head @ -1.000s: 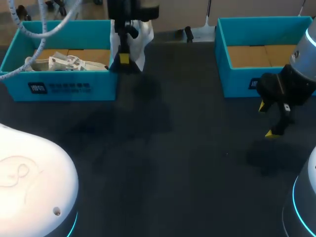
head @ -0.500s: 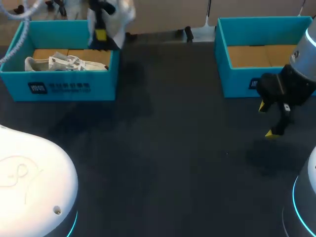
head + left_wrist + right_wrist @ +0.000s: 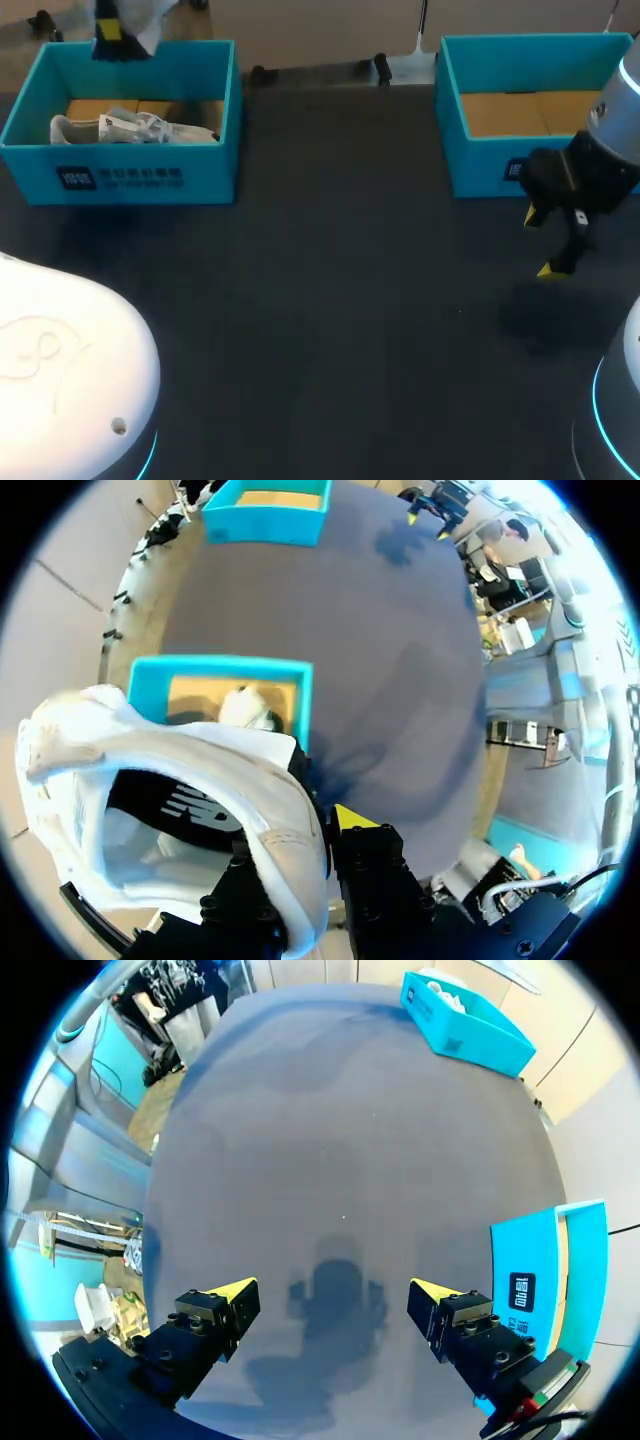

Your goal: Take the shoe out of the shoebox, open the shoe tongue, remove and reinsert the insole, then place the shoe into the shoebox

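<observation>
My left gripper [image 3: 112,32] hangs above the far rim of the left teal shoebox [image 3: 140,178], shut on a white shoe [image 3: 150,14]. In the left wrist view the fingers pinch the side wall of that white shoe [image 3: 170,780], whose dark inside faces the camera; only one yellow fingertip [image 3: 350,817] shows. Below it lies the open shoebox [image 3: 300,695] with a second white shoe [image 3: 245,708], also seen in the head view as the second shoe [image 3: 130,128]. My right gripper [image 3: 550,245] stands open over bare table, nothing between its fingers [image 3: 232,1295].
A second teal box [image 3: 470,160] with a cardboard floor stands at the back right, close beside my right gripper; its wall [image 3: 545,1260] shows in the right wrist view. Dark tabletop [image 3: 330,300] stretches between the two boxes.
My left gripper has carried the white shoe leftward and farther back, from beside the left box's right wall to above its far rim. The right arm has stayed still.
</observation>
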`<state>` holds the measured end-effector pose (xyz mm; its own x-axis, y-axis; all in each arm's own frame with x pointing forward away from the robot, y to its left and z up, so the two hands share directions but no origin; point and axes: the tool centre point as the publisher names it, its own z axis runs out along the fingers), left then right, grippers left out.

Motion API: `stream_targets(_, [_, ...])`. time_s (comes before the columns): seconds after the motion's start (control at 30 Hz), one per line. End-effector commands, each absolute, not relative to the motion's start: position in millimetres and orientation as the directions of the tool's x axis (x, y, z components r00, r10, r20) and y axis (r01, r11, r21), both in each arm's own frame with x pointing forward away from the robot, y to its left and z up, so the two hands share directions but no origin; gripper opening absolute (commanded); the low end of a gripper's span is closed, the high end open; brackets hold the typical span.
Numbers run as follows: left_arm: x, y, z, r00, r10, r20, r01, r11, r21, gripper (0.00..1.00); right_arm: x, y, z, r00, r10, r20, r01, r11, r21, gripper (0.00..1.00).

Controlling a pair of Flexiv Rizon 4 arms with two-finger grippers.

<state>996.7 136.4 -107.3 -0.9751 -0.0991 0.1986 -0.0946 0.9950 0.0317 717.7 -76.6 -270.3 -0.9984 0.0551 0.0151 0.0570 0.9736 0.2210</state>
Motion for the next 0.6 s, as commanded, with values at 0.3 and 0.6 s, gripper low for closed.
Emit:
stream_targets(0.3, [1053,191,-122,-0.963,-0.132,0.234,-0.132,0.991,0.014,0.0,717,-77,-271,-0.998,0.056,0.014,0.057,0.974,0.22,1.0])
stream_targets(0.6, [1062,195,-128,-0.975,-0.101,0.199,-0.098,0.995,0.023,0.0,717,-77,-271,-0.998,0.056,0.014,0.057,0.974,0.22,1.0])
